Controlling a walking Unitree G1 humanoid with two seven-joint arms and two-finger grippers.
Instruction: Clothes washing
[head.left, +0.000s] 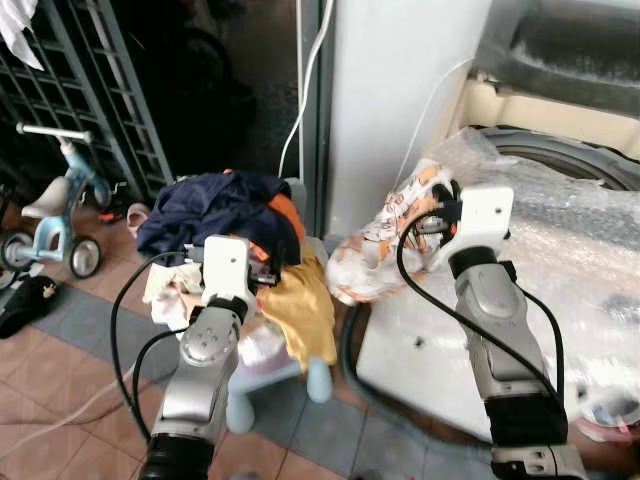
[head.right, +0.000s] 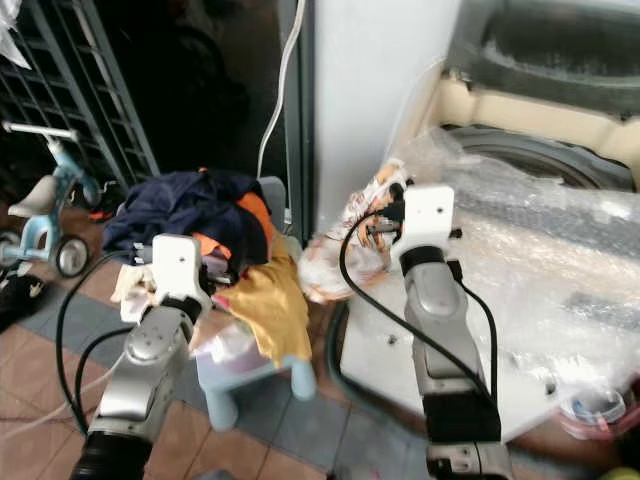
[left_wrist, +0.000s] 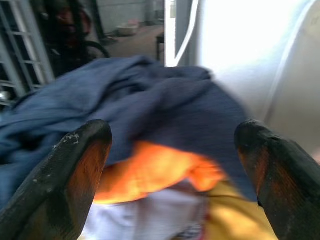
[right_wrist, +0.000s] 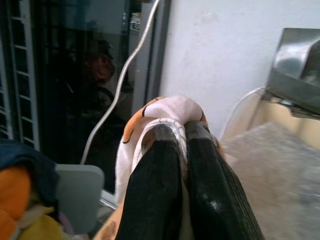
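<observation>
A pile of clothes (head.left: 230, 215), with navy, orange, yellow and white pieces, lies heaped on a small light-blue stool (head.left: 280, 375). My left gripper (left_wrist: 172, 165) is open just in front of the pile, facing the navy cloth (left_wrist: 150, 105). My right gripper (right_wrist: 181, 135) is shut on a white garment with an orange print (head.left: 385, 245), held up beside the washing machine (head.left: 560, 230). The garment hangs down over the machine's front left corner. The washer's round drum opening (head.left: 570, 160) lies behind the right gripper, partly under clear plastic wrap.
A white wall pillar (head.left: 400, 90) with a white cable (head.left: 305, 90) stands behind the stool. A child's tricycle (head.left: 55, 215) and a metal gate (head.left: 90, 80) stand at the left. A grey hose (head.left: 350, 350) runs down beside the washer. Tiled floor lies below.
</observation>
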